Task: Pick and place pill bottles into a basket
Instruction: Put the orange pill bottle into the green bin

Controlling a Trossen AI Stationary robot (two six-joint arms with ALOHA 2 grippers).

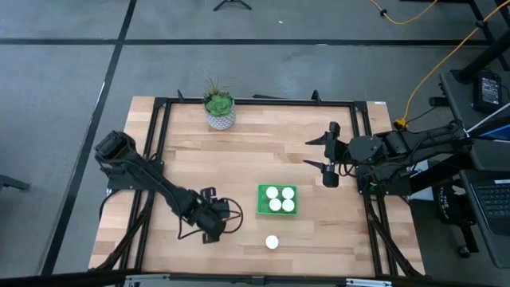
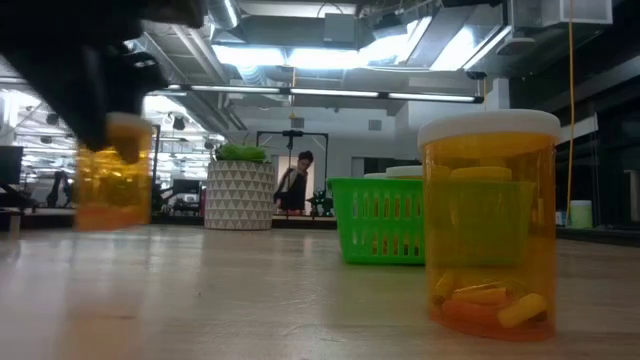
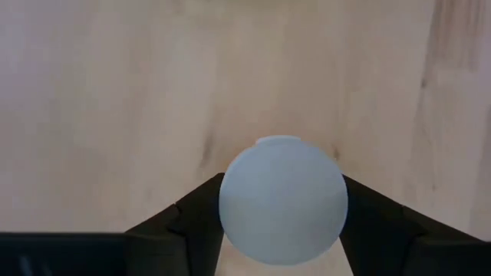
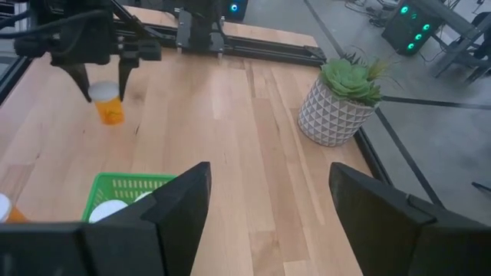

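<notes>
Pill bottle (image 3: 282, 201) pinched at the cap between the left gripper's (image 1: 215, 220) fingers (image 3: 192, 222), jaws pressed onto it from both sides; in the right wrist view the same bottle hangs orange under the white cap, looks just clear of the wood, though contact can't be ruled out

Basket (image 1: 260, 209) sits just beyond that gripper toward the table's middle, four white caps (image 1: 280, 198) packed inside, so four look done. One more bottle (image 1: 272, 242) stands loose on the table (image 1: 159, 255), beside the basket on its near side and a short way off the left gripper. That makes six seen: four in, one in hand, one left

Judgement: step in hand is carrying the gripped bottle over to the basket, then the loose one

Room: bare wood between left gripper and basket, nothing in the path; basket walls low but already crowded, open spots likely only along one side. Loose bottle close to the front edge. Potted plant (image 1: 219, 109) well away at the far edge

Right gripper (image 1: 323, 154) hovers past the basket's far side, fingers spread, holding nothing, waiting
</notes>
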